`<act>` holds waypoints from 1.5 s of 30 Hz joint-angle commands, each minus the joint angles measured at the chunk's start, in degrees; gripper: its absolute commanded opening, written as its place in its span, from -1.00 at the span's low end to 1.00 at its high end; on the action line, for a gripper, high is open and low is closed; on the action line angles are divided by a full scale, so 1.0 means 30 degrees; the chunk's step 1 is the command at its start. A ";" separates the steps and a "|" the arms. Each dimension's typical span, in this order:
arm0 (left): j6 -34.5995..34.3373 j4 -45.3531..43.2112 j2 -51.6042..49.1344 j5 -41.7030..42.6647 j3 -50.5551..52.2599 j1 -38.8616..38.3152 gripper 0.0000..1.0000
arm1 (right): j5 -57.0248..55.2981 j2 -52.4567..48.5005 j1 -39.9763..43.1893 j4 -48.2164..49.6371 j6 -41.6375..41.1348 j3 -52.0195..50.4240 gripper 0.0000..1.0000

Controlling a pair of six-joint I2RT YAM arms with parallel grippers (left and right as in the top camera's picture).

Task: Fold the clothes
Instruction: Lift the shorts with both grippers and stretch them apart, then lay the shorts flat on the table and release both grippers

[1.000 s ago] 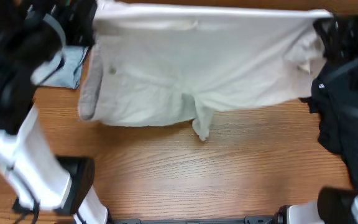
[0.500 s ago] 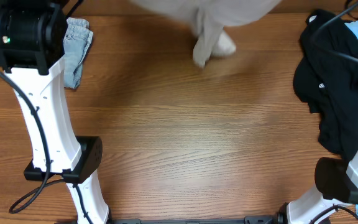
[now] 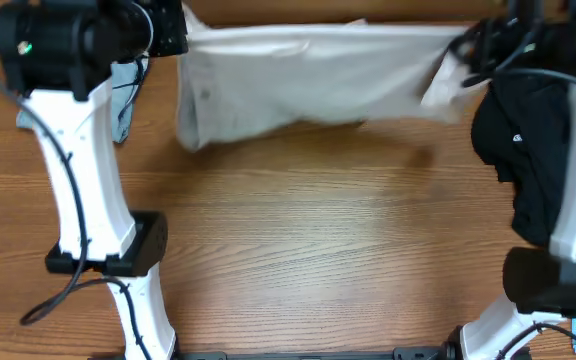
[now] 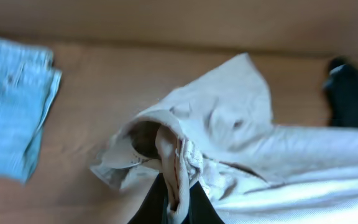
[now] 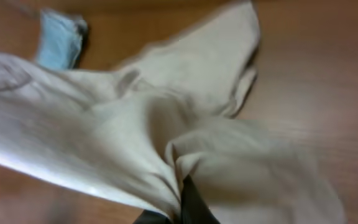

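The clothes (image 3: 308,80), a pale beige garment, hang stretched across the far side of the table between both arms. My left gripper (image 3: 180,30) is shut on the garment's left end; in the left wrist view a bunched fold of the clothes (image 4: 229,143) sits pinched between the dark fingers (image 4: 149,208) of the left gripper (image 4: 174,208). My right gripper (image 3: 465,45) is shut on the right end. The right wrist view is blurred: the clothes (image 5: 135,130) fill most of it, and the cloth runs into the right gripper (image 5: 182,208).
A folded light-blue denim piece (image 3: 126,105) lies behind the left arm (image 3: 78,170), also seen as denim (image 4: 11,106) in the left wrist view. A black garment (image 3: 533,160) lies at the right by the right arm (image 3: 568,230). The wooden table (image 3: 318,250) spreads toward the front.
The clothes, flung up and nearly out of the top of the overhead view half a second ago, are back down, stretched between both grippers. Both arms moved with them.
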State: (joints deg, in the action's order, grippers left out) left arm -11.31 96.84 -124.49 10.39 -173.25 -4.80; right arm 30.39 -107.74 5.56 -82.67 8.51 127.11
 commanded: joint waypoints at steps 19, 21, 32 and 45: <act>0.0335 -0.0007 0.1727 -0.2259 1.4608 0.0189 -0.91 | -0.1231 0.0583 -0.2565 0.0124 -0.1559 -0.9231 -0.92; 0.0255 -0.0007 0.2776 -0.2404 1.6640 0.0073 -0.92 | -0.1246 0.0962 -0.2586 -0.0481 -0.1851 -0.9267 -0.92; -0.1472 -0.0991 0.8619 -0.2455 2.4655 -0.0262 -0.92 | -0.2616 0.5778 -0.2586 -0.0736 -0.4044 -1.3362 -0.92; -0.3774 -0.4758 1.1766 -0.0211 3.5000 -0.4109 -0.44 | -0.2747 0.7635 -0.2586 0.1056 -0.5289 -2.0327 -0.28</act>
State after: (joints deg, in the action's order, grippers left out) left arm -19.51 83.55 -89.54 7.35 -72.03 -14.37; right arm 22.24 -86.00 -2.28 -80.82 -6.48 66.13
